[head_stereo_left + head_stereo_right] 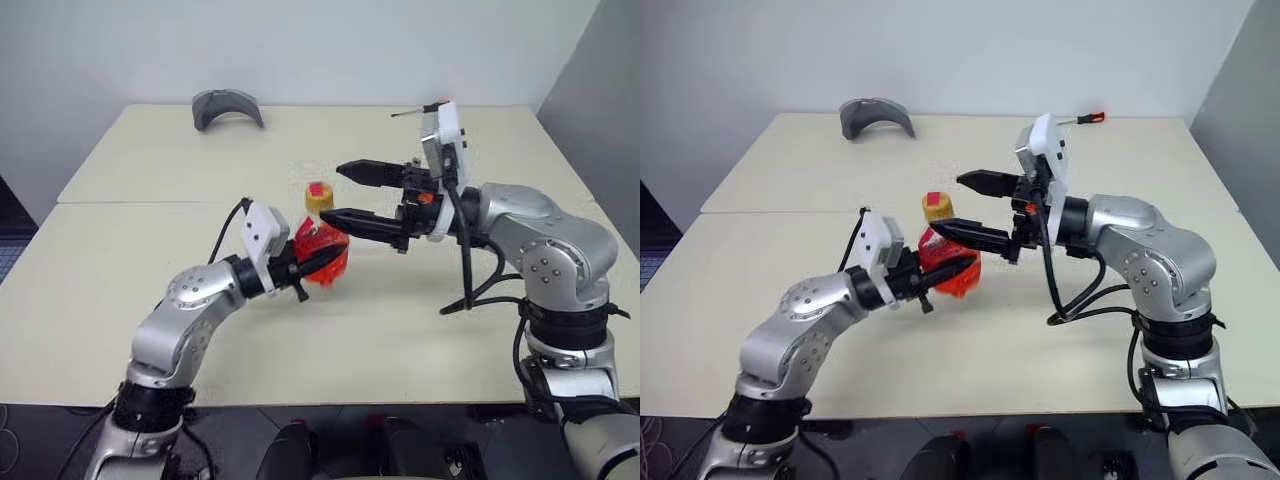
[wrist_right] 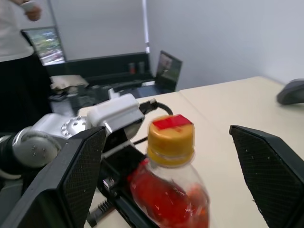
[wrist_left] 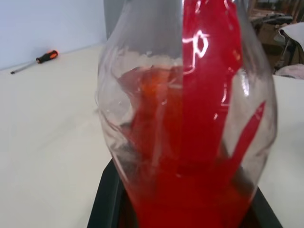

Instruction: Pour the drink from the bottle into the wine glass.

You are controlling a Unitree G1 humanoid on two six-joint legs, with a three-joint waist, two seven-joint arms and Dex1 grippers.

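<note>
Bottle [image 1: 322,250]: stood upright over the tabletop [image 1: 150,250], near its middle, clamped low on its round body by the left tool [image 1: 318,262]; probably held steady so the cap could be worked.
Drink [image 3: 190,156]: red, filling the lower body of the bottle.
Cap [image 2: 171,137]: yellow with a red top, on the neck, so pouring looked some way off.
Left arm: reached forward and inward, tool about level, closed tight on the bottle.
Right tool [image 1: 345,193]: spread wide, holding nothing, one finger on either side of the cap and clear of it; apparently lined up to grip it.
Right arm: bent in from the right, tool pointing level toward the left.
</note>
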